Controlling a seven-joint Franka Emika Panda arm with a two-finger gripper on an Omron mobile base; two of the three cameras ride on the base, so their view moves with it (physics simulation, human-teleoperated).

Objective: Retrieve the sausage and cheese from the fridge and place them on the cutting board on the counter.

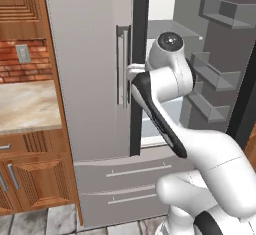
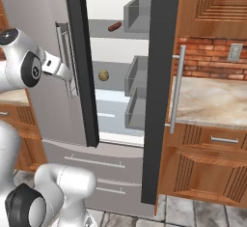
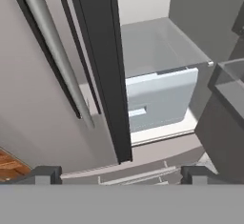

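The tool (image 3: 116,174) is spread wide and holds nothing. It hangs by the closed left door's handle (image 2: 65,59), looking down past the black strip (image 3: 102,66) into the open fridge (image 1: 90,54).

The sausage (image 2: 115,26) lies on the top shelf, at about 1 o'clock from the hand in the right base view. A small round yellow-brown thing (image 2: 103,75), maybe the cheese, sits one shelf lower.

The arm could bump the handle or the black strip as it swings in. The open right door (image 2: 161,86) and its bins (image 2: 136,76) make the gap tight. The cheese is small and round, so it could roll away.

The table (image 2: 212,100) is at 3 o'clock, behind that door. I see no board there.
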